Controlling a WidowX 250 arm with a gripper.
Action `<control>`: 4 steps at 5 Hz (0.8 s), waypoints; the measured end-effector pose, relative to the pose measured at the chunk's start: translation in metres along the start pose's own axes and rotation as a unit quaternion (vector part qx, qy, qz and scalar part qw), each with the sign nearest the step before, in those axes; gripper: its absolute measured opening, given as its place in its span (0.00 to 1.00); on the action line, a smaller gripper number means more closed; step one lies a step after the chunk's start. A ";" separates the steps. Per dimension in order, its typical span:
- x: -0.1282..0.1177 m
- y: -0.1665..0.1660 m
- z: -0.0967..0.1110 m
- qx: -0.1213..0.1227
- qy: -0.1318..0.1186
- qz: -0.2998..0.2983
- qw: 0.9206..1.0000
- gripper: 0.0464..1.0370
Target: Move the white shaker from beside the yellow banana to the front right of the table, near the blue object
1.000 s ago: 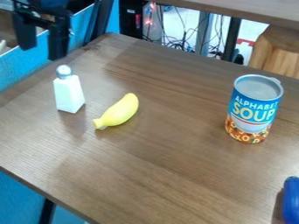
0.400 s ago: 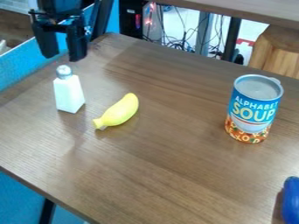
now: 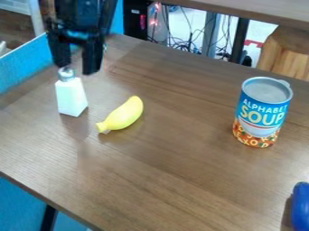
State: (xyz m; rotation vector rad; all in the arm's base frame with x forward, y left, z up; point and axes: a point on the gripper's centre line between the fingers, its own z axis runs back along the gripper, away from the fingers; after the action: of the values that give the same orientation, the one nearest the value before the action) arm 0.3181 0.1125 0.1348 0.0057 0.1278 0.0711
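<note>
Your black two-finger gripper (image 3: 76, 69), its 2 fingers spread, hangs above the white, tapered, silver-capped shaker (image 3: 72, 97). The shaker stands with long axis vertical, near the brown wood-grain table's (image 3: 181, 180) upper-left edge.

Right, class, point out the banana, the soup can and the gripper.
Banana (image 3: 123, 115): camera view, middle of its body.
Soup can (image 3: 262, 113): camera view, its label.
Gripper (image 3: 76, 60): camera view, between its fingertips.

Shaker (image 3: 72, 96), white, silver-grey cap; banana (image 3: 123, 115), plain yellow; soup can (image 3: 262, 112), blue above, orange-patterned below; lower-right object (image 3: 300, 207), solid blue; table (image 3: 175, 180), brown with wood grain.
</note>
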 end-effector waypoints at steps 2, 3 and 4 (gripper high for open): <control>-0.004 0.022 -0.003 0.090 0.049 0.047 0.994 0.96; -0.002 0.025 -0.017 0.094 0.074 0.044 0.992 0.96; -0.003 0.024 -0.026 0.089 0.088 0.036 0.991 0.96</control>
State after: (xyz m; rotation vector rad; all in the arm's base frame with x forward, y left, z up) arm 0.3098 0.1367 0.1100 0.1830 0.3107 0.1319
